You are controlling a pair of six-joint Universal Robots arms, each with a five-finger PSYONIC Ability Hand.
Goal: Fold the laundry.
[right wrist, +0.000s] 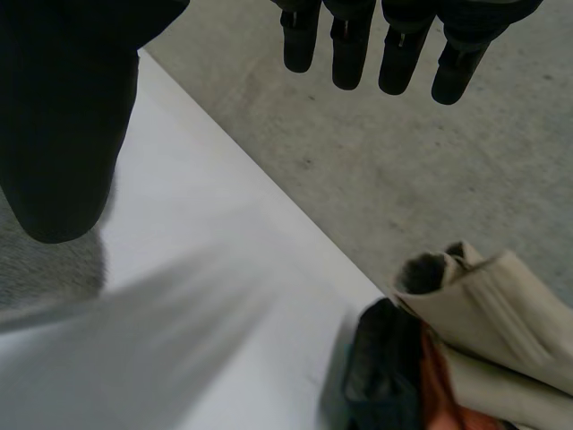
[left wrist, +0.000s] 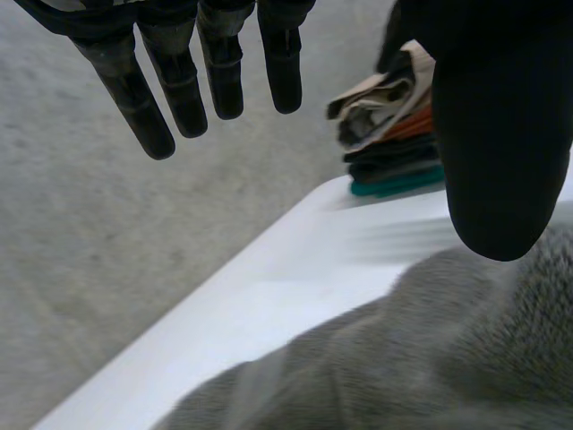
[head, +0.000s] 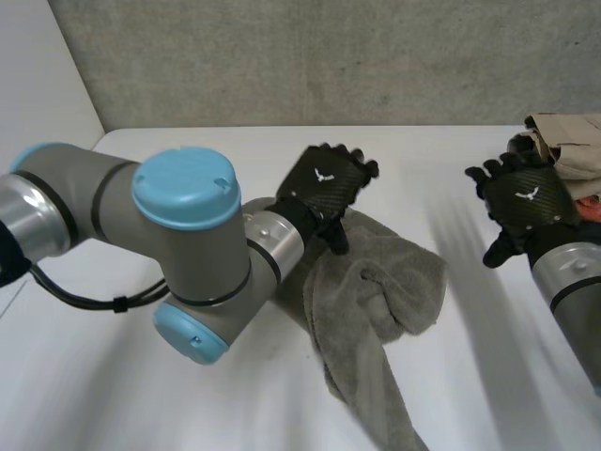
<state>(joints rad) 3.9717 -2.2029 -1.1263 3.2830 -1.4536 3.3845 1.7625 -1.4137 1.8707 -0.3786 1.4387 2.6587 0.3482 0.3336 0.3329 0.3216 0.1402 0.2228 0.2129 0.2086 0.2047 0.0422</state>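
Note:
A crumpled grey towel (head: 380, 291) lies in the middle of the white table (head: 441, 164), with one end trailing toward the front edge. My left hand (head: 325, 186) hovers over the towel's back edge, fingers straight and spread, holding nothing. In the left wrist view the left hand (left wrist: 179, 81) is open above the grey towel (left wrist: 430, 358), thumb apart from the fingers. My right hand (head: 528, 202) hangs open over bare table to the right of the towel. In its own wrist view the right hand (right wrist: 63, 116) has straight fingers and an edge of the grey towel (right wrist: 45, 269) lies under the thumb.
A stack of folded clothes (head: 571, 150) with a beige piece on top sits at the table's back right corner, just behind my right hand. The same stack (left wrist: 394, 134) lies beyond my left hand's fingertips, and the stack (right wrist: 448, 358) sits beside my right hand. A grey wall rises past the table's edge.

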